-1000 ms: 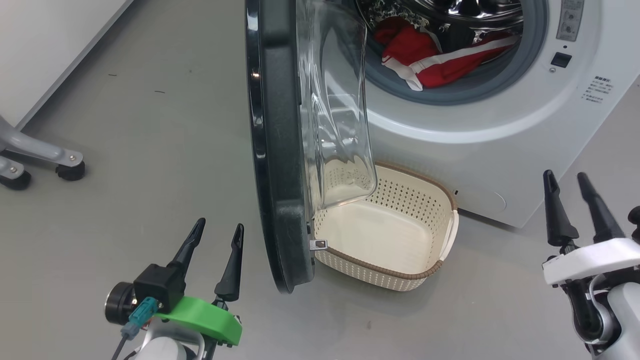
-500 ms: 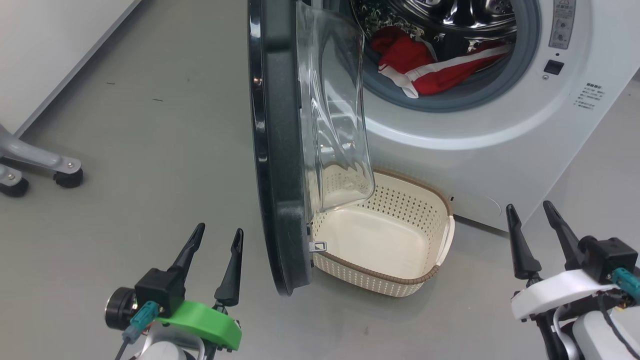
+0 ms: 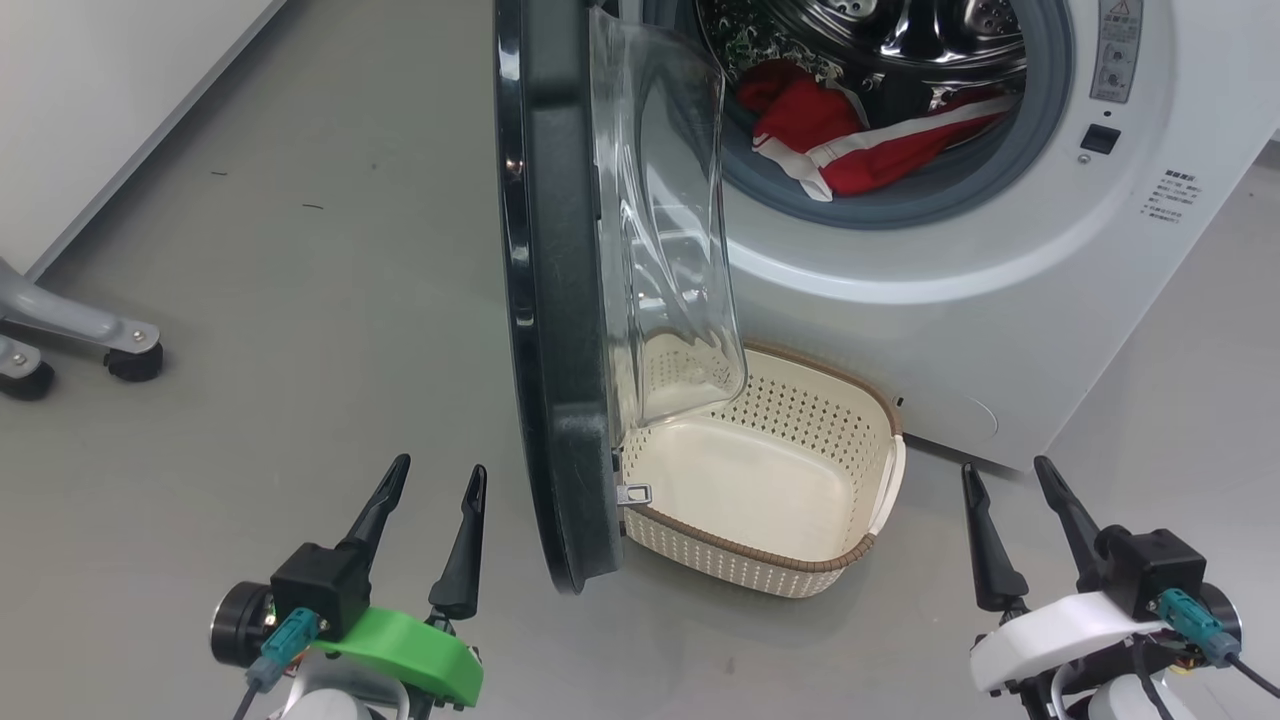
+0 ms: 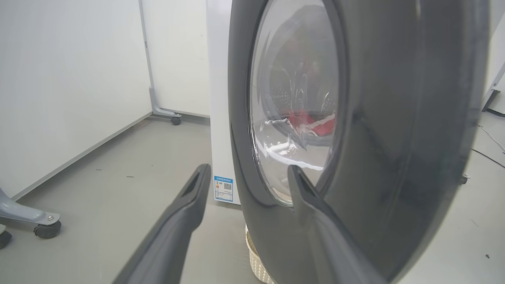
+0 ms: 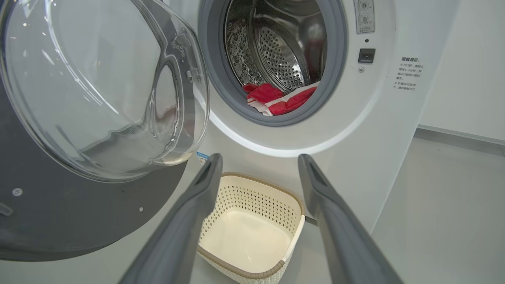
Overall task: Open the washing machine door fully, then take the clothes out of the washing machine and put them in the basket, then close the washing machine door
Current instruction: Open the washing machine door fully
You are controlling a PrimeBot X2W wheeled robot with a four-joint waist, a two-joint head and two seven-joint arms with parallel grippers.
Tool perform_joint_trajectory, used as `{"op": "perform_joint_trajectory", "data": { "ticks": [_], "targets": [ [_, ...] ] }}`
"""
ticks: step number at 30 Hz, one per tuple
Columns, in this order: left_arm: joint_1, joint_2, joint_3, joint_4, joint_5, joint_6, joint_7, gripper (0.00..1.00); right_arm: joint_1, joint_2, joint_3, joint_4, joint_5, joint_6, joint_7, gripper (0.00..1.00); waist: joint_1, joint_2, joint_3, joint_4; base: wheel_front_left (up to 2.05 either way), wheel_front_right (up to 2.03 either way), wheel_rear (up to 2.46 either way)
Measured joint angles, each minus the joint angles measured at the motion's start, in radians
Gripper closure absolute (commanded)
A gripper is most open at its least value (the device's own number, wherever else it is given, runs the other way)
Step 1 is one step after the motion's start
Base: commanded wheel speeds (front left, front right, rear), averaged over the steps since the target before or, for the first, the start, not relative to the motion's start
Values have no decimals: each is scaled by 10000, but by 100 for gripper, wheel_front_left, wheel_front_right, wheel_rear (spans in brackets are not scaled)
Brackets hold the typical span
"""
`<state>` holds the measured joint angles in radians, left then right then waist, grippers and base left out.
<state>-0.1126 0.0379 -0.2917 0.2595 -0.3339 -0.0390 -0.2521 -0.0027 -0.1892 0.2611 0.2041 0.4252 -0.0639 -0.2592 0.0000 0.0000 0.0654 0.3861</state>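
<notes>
Far left on the grey floor stands a castored frame leg [image 3: 80, 325], well clear of the work. My left fingers [image 3: 464, 545] are spread apart and hold nothing. They hover low, just beside the outer face of the washing machine door [image 3: 555, 300]. The door stands swung out, roughly square to the washing machine [image 3: 1000, 330], with its clear glass bowl [image 3: 670, 250] hanging over the far-left corner of the basket [image 3: 800, 400]. The basket sits on the floor against the machine's front, with nothing in it. The red, white-striped clothes [image 3: 850, 150] lie at the mouth of the steel drum [image 3: 900, 30], partly over the grey seal. My right fingers [image 3: 988, 560] are also spread and bare, to the right of the basket and well short of the drum.

I judge the opening step largely done, though the door might swing wider. Taking out the clothes, dropping them in the basket and shutting the door all remain.

Since a second ago my right fingers have dropped back toward me and turned at the wrist. The head view has shifted a little, so the whole scene sits slightly lower. The door, clothes and basket themselves look unmoved.
</notes>
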Motion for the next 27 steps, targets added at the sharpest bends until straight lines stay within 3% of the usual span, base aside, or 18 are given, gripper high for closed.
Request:
{"op": "perform_joint_trajectory", "data": {
  "ticks": [23,24,25,27],
  "targets": [
    [8,0,-17,105,2,4,0,0,327,602,-696,-27,-711,416,0,0,0,0,-30,-20,0,0,0],
    [8,0,-25,128,17,4,0,55,327,614,-729,-27,-748,443,0,0,0,0,-33,-20,0,0,0],
    [10,0,-35,155,21,4,0,100,327,627,-759,-27,-771,453,0,0,0,0,-35,-21,0,0,0],
    [18,0,-48,188,27,4,0,100,329,654,-826,-31,-809,483,0,0,0,0,-38,-21,0,0,0]
  ]
}}
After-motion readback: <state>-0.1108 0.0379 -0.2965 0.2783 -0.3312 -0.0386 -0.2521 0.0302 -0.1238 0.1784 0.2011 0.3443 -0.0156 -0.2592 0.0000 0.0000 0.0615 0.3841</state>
